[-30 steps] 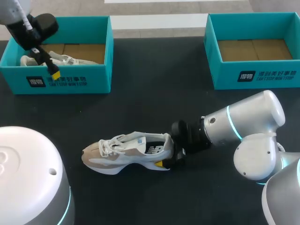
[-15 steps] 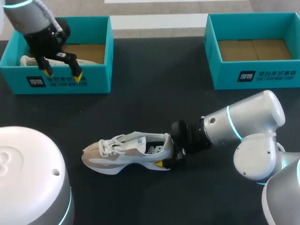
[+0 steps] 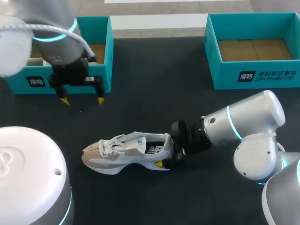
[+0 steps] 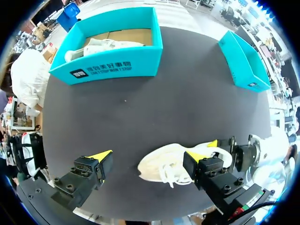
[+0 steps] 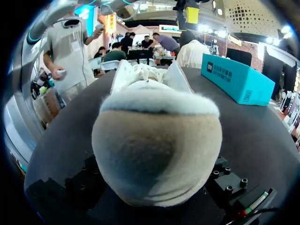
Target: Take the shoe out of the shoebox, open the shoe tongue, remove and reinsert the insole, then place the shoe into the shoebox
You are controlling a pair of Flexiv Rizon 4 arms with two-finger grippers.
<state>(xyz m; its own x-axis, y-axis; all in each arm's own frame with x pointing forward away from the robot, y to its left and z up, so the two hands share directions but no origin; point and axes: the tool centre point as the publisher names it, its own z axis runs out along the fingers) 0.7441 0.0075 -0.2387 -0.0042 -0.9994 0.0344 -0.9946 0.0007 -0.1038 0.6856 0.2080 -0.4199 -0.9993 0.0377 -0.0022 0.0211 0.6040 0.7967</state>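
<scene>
One shoe [image 3: 129,151] stands on its sole near the middle of the black table [image 3: 154,103], with its toe toward my left arm's side. The right gripper [image 3: 169,154] is at the heel with a yellow tip on either side, so it appears clamped on it, though the heel blocks its own camera. The left gripper [image 3: 82,100] hangs over bare table just in front of the left shoebox [image 3: 107,51], spread wide and holding nothing. A second shoe [image 4: 105,44] lies inside that box. The right shoebox [image 3: 253,77] stands at the far right, well apart.

Robot lab, robot arm [image 3: 243,122], black table [image 3: 150,93]
</scene>
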